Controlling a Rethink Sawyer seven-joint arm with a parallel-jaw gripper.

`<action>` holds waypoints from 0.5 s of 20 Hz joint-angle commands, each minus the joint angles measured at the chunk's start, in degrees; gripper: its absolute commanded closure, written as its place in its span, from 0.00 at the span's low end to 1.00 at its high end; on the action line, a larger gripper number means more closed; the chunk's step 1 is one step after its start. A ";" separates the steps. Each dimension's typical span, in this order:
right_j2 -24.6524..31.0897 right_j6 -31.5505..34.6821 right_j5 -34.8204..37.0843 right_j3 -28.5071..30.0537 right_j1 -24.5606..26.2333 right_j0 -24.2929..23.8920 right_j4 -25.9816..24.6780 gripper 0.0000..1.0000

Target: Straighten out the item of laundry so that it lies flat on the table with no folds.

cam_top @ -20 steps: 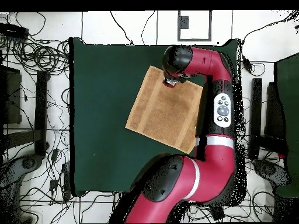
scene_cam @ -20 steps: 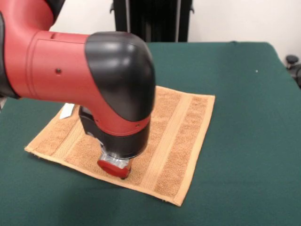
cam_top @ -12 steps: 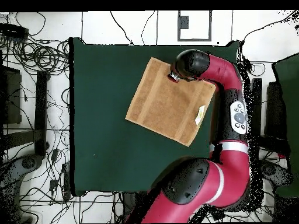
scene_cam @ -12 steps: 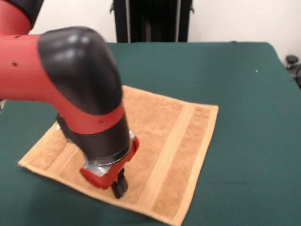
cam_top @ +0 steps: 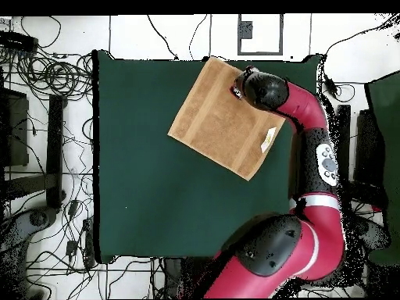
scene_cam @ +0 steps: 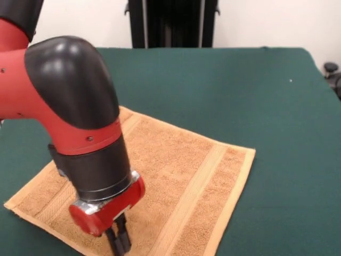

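The item of laundry [scene_cam: 176, 165], a golden-tan towel with paler bands, lies spread out on the dark green table [scene_cam: 250, 90]. My gripper [scene_cam: 119, 241] stands at the towel's near edge, its black fingers close together and pressed down into the cloth. The red and black arm hides the towel's left part. From above, the item of laundry [cam_top: 219, 117] sits tilted, one corner reaching the top edge of the table [cam_top: 141, 180]. My gripper [cam_top: 237, 88] is near that top corner. A small white tag [cam_top: 268, 140] shows at the towel's right edge.
A black stand [scene_cam: 170, 24] rises behind the table. The arm's lower links [cam_top: 324, 156] run along the table's right edge in the overhead view. Cables [cam_top: 47, 74] cover the floor around the table.
The gripper has moved toward the table's near edge in the front view, top edge from above. The towel has slid along with it and turned slightly.
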 commanded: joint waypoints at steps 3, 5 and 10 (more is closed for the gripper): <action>-6.24 9.82 16.68 2.95 3.02 9.42 -2.64 1.00; -7.90 10.51 19.38 3.16 1.66 10.33 -2.36 1.00; -9.14 10.74 22.18 5.95 -2.93 10.68 0.01 1.00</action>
